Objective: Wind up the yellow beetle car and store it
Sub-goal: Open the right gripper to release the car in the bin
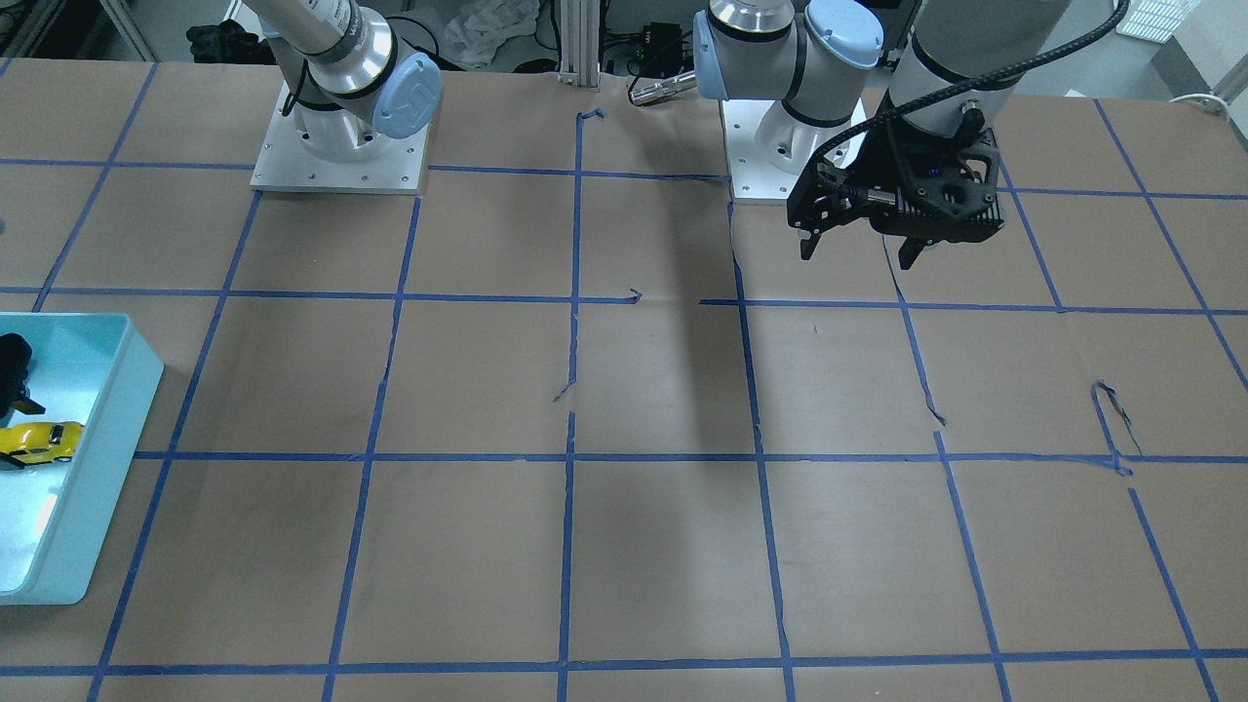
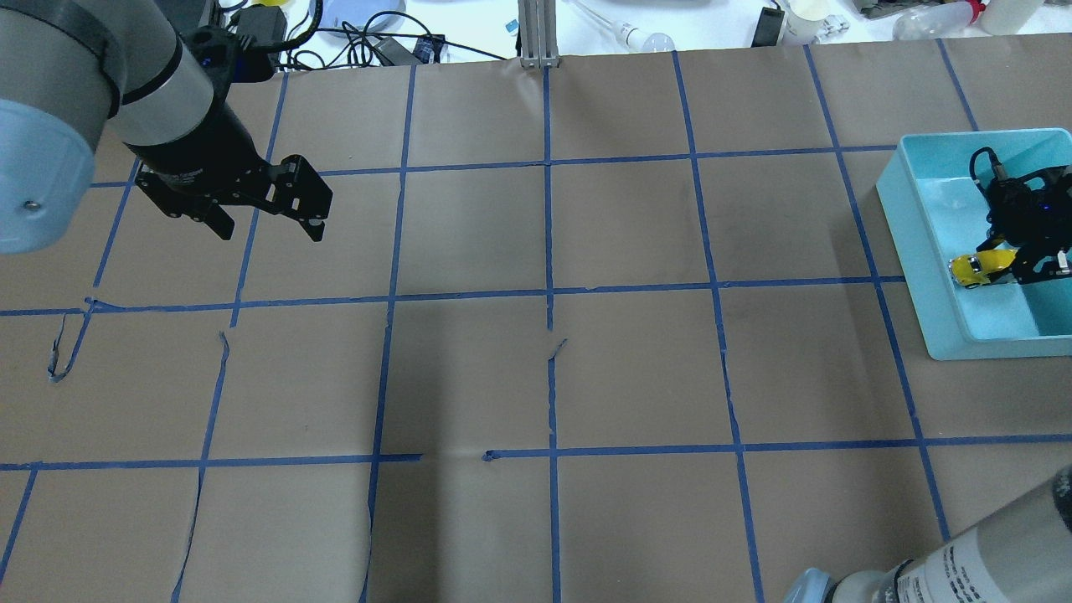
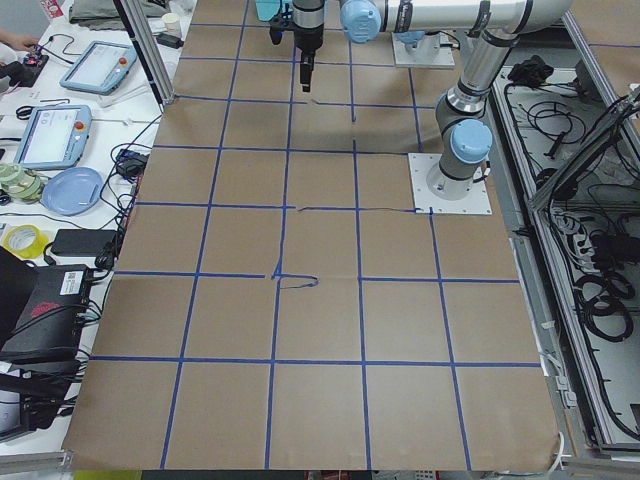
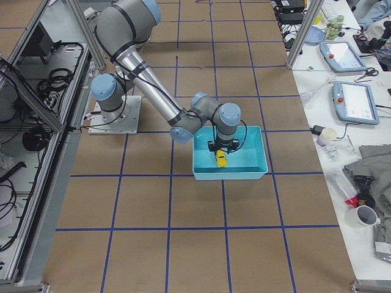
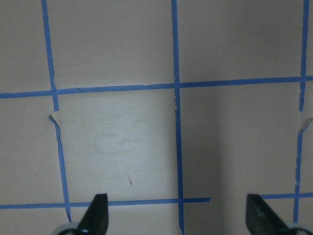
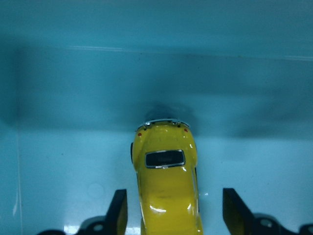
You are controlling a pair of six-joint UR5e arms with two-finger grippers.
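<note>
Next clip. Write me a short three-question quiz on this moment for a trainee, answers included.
1. True or false: the yellow beetle car lies inside the light blue bin.
2. The right tool is: A) shut on the car; B) open, with the car between its fingers; C) outside the bin.
3. What does the left tool hold as it hangs over the table?
Key: 1 true; 2 B; 3 nothing, it is open and empty.
</note>
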